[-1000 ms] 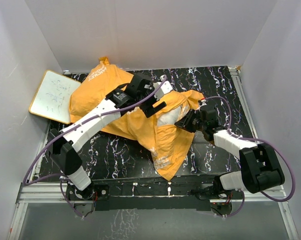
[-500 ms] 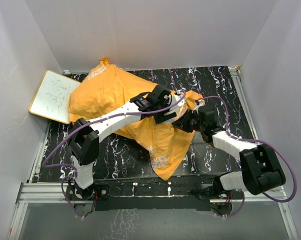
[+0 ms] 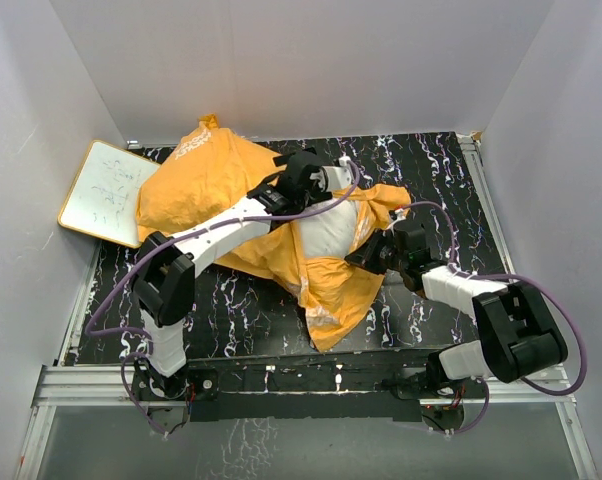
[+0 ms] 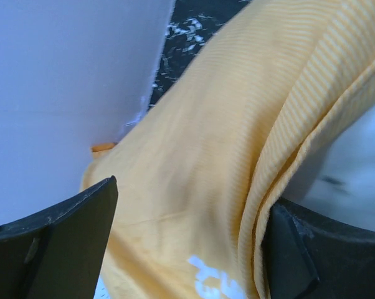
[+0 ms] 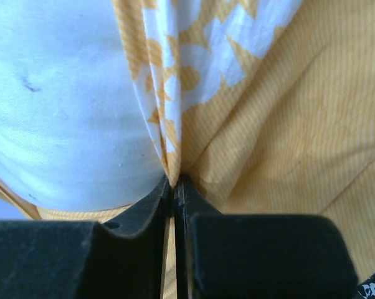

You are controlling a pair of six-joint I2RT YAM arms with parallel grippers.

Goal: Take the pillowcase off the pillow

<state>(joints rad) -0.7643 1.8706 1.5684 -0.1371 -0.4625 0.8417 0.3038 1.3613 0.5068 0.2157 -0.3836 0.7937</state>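
Note:
The orange pillowcase (image 3: pixel 216 175) lies bunched across the middle of the table, its open end pulled back. The off-white pillow (image 3: pixel 326 230) shows bare in the opening. My left gripper (image 3: pixel 333 180) hovers at the far rim of the opening. In the left wrist view the gripper (image 4: pixel 187 249) is open, with orange fabric (image 4: pixel 212 156) lying between its wide-apart fingers. My right gripper (image 3: pixel 366 255) is at the near right rim. In the right wrist view the gripper (image 5: pixel 175 182) is shut on a fold of the pillowcase (image 5: pixel 287 124), right beside the pillow (image 5: pixel 63 106).
A white whiteboard (image 3: pixel 106 190) leans at the far left, touching the case's left end. White walls close in the left, back and right. The black marbled table (image 3: pixel 431 170) shows around the fabric. A loose orange flap (image 3: pixel 326 315) hangs toward the front edge.
My left gripper swung right and forward over the case, then back to the opening's far rim. My right gripper barely moved and shut on its fold. More of the pillow shows.

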